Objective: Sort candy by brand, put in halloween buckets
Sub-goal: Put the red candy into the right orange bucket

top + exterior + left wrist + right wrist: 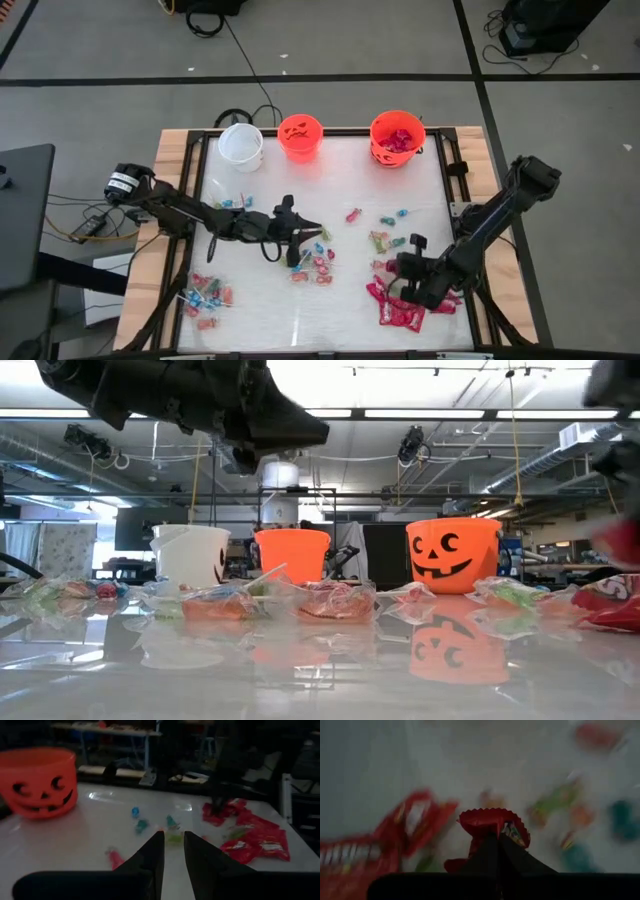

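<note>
Three buckets stand along the table's far edge: a white bucket (241, 143), a small orange bucket (300, 136), and a larger orange jack-o'-lantern bucket (397, 137) with red packets inside. Red packets (400, 310) lie in a heap at the near right. Small coloured sweets (315, 262) lie mid-table, with more sweets (205, 297) near left. My left gripper (173, 845) hovers over the centre sweets, narrowly open and empty. My right gripper (492, 842) is above the red heap, shut on a red packet (490, 822). My right gripper pinches one red packet by its crimped, zigzag end (492, 815) between the two fingers. The packet's end stands out past the fingertips. It looks lifted off the heap, though the blurred picture leaves that unsure.
A few loose green, blue and pink sweets (388, 232) lie between the two grippers. Bare table lies in front of the buckets (330, 185) and at the near middle. Cables and dark gear sit on the floor beyond the far edge.
</note>
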### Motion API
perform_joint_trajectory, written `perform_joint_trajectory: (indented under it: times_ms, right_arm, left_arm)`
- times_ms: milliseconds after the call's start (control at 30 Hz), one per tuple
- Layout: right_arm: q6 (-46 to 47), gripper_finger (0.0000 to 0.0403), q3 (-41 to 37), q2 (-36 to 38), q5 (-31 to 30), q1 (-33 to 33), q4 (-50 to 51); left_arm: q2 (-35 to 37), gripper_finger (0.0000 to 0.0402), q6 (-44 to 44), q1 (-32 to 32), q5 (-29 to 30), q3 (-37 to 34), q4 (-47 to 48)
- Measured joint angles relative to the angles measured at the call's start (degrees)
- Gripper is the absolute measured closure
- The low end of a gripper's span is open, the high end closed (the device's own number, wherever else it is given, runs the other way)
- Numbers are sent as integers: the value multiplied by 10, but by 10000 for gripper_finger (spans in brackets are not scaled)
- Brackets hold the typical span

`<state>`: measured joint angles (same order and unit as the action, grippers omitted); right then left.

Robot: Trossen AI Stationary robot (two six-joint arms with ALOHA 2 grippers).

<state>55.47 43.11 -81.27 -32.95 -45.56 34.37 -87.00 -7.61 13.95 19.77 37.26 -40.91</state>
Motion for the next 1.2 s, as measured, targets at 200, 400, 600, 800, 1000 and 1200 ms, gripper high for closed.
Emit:
perform_joint_trajectory:
  times_ms: [200,400,600,800,1000,1200]
  right_arm:
    - [-121,398,0,65,-114,93,30]
    - [-291,398,0,125,-217,255,9]
    - [-452,398,0,187,-204,454,-58]
    - [-528,398,1,210,-44,664,-137]
    - [-569,390,1,158,79,811,-209]
    - [-567,326,1,119,103,851,-202]
  left_arm:
    - [0,321,15,4,-6,0,-20]
    - [-6,321,28,6,-55,0,-23]
    - [-44,321,65,0,-63,0,-74]
    - [-60,321,9,-44,-61,0,-29]
    - [-31,321,-4,-87,-62,0,26]
    - [17,321,-6,-121,-74,0,26]
